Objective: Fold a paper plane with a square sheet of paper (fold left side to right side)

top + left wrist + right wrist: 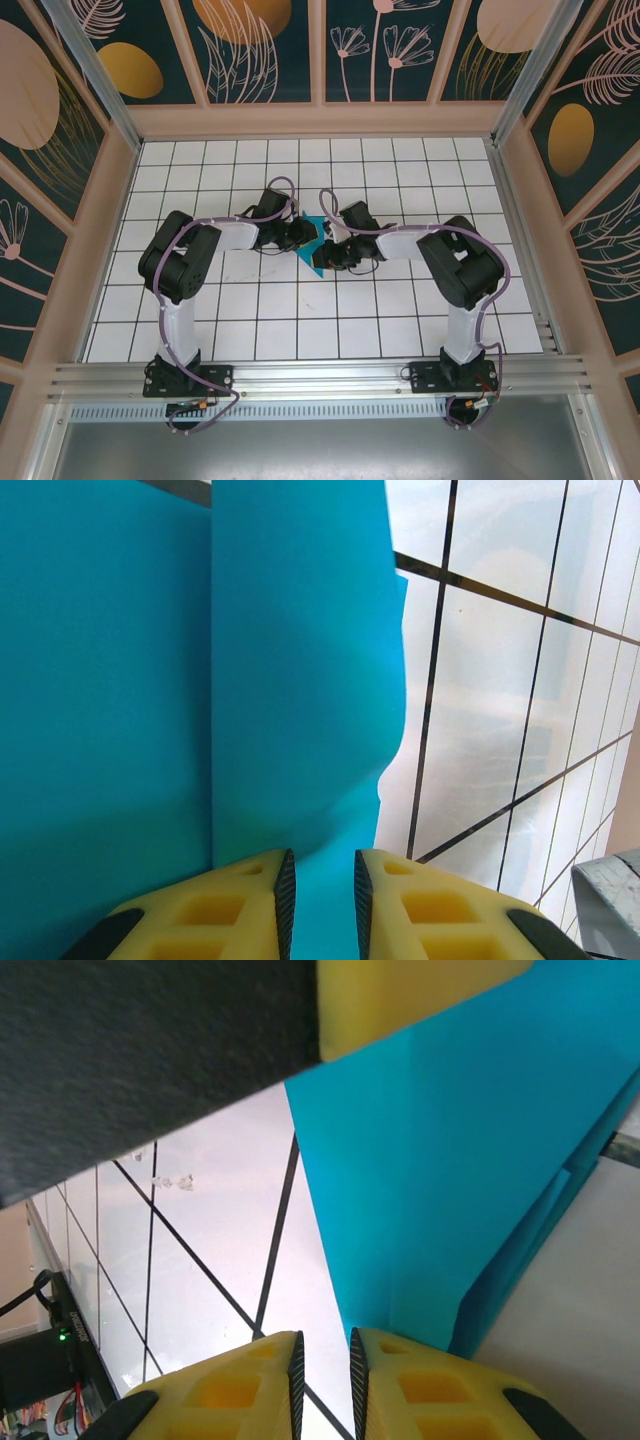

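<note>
White grid table [400,330] | teal paper [300,680] is under left gripper [320,900], crease running straight ahead | right gripper [325,1380] nearly closed at paper's edge, grip cannot be told | free tiles beside fingers.

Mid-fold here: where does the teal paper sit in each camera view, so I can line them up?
Top external: teal paper at dead centre of the picture.
Left wrist: paper across the left and middle.
Right wrist: paper on the right half, narrowing downward.
Shared landmark: the white grid tiles beneath it.
</note>
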Tool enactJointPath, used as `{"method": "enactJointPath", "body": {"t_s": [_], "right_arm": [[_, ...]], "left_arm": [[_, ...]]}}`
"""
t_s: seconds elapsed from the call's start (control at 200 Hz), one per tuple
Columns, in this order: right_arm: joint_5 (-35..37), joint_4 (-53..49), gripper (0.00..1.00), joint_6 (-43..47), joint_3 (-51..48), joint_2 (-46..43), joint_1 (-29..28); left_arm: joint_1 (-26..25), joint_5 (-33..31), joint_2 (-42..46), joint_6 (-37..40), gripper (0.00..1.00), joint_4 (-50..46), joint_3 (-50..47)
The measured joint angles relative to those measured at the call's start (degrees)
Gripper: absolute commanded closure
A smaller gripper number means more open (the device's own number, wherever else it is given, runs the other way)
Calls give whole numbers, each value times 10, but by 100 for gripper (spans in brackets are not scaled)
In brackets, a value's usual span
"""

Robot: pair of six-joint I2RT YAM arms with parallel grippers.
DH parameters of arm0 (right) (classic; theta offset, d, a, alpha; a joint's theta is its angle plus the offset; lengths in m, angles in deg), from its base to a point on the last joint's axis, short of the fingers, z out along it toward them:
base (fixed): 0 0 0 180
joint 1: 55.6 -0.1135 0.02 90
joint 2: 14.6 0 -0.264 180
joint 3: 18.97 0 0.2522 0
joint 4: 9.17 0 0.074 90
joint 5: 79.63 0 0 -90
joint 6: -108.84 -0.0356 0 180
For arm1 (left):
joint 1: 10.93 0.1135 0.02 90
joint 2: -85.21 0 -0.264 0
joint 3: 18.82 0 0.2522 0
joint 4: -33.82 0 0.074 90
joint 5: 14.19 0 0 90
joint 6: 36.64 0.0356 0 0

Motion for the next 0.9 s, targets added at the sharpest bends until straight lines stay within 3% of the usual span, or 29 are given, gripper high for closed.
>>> {"method": "enactJointPath", "body": {"t_s": [0.901], "right_arm": [[52, -24, 88, 28, -17, -13, -19]], "left_arm": [[-1, -5, 0, 0, 74, -5, 2]]}}
